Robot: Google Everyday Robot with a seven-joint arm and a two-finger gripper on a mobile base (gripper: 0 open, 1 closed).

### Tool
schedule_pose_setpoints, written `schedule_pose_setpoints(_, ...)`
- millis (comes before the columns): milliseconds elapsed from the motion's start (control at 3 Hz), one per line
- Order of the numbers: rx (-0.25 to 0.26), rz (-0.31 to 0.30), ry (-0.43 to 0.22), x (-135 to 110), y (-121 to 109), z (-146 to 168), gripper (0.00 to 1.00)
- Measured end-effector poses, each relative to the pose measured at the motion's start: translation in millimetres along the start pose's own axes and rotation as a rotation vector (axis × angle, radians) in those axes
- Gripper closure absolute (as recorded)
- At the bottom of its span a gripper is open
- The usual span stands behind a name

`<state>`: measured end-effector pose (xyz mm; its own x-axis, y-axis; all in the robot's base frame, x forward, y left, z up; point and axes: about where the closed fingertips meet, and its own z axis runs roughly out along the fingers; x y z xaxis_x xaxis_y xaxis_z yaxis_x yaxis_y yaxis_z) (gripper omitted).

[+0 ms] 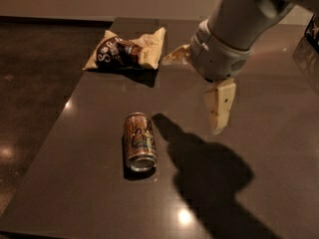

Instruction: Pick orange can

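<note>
1. The orange can lies on its side on the desk, a little left of the middle. One silver end faces the near edge and the other points toward the far side. Its brown-orange side faces up and shows a pale, swirly script logo.
2. Nothing touches the can. It has bare desk on every side and a thin dark shadow along its left and near edges.
3. The claw hangs over the desk to the right of the can and slightly farther back, clearly apart from it. Its cream-coloured tip points down at the desk top. The claw is open.
4. Above the claw is the bulky pale-grey wrist of the robot arm, which slants in from the upper right corner of the view.
5. The arm's shadow falls broad and dark across the desk, right of the can. Its narrow end reaches up just beside the can's far right side.
6. A crumpled chip bag, dark on the front with pale edges, lies flat near the far left corner of the desk. It is well apart from the can.
7. The desk top is dark grey and glossy, with a small bright spot of lamp reflection near the front edge.
8. A dark floor spreads out to the left of the desk.
</note>
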<state>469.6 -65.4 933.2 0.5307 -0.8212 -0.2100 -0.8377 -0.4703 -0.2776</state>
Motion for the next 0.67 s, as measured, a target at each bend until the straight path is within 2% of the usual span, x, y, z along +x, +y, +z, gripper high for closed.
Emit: schedule_pose_setpoints(667, -0.096, -0.325, -0.005, -41, -4, 43, 0.0)
